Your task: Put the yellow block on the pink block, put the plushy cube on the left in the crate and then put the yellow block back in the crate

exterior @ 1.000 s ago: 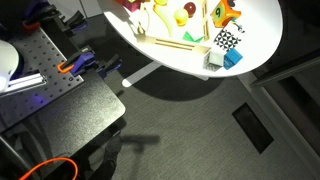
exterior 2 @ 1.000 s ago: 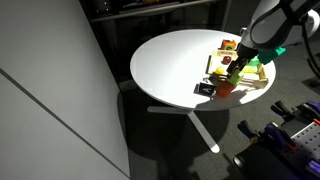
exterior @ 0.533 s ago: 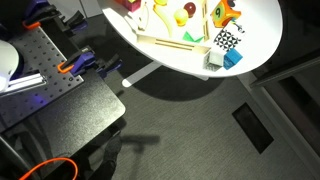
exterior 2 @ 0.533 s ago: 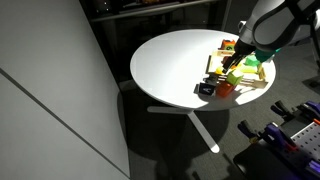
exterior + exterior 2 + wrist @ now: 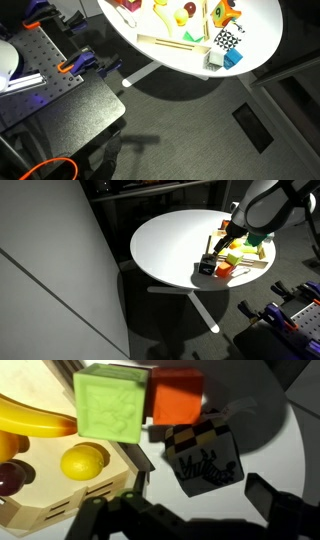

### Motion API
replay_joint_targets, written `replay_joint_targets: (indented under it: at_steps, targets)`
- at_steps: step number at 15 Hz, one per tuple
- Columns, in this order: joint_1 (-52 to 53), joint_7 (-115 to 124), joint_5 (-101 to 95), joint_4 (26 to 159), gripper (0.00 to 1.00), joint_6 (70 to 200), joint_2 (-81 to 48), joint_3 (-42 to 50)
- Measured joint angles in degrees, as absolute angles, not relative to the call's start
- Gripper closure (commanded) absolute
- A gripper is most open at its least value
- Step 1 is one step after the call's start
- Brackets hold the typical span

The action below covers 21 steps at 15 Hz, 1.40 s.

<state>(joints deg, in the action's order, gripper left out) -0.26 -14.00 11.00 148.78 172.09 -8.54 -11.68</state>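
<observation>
One crate holding a round yellow toy, yellow block beside pink block, tool spread

Both exterior views are dim, the floor nearly black, while the white table glares bright. The wrist view is soft throughout: the yellow block at 11 o'clock is blurred, with heavy shadow at 2 o'clock.
</observation>
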Motion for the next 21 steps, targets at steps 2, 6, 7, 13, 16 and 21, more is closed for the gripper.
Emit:
replay_joint_targets:
  at_steps: [2,6,7,13,16,21]
  targets:
    - [-0.51,-15.95,13.08,148.78,0.00,172.10,-8.78,-13.60]
    - [-1.32,-19.26,14.68,148.78,0.00,172.10,-9.69,-15.82]
    - [-1.53,-19.95,14.68,148.78,0.00,172.10,-10.09,-16.05]
    - [-3.12,-23.02,13.64,148.72,0.00,172.10,-13.47,-16.88]
    - [-3.72,-23.06,11.35,148.54,0.00,172.23,-15.11,-17.01]
    - [-4.00,-22.75,6.51,147.98,0.00,174.60,-17.57,-16.80]
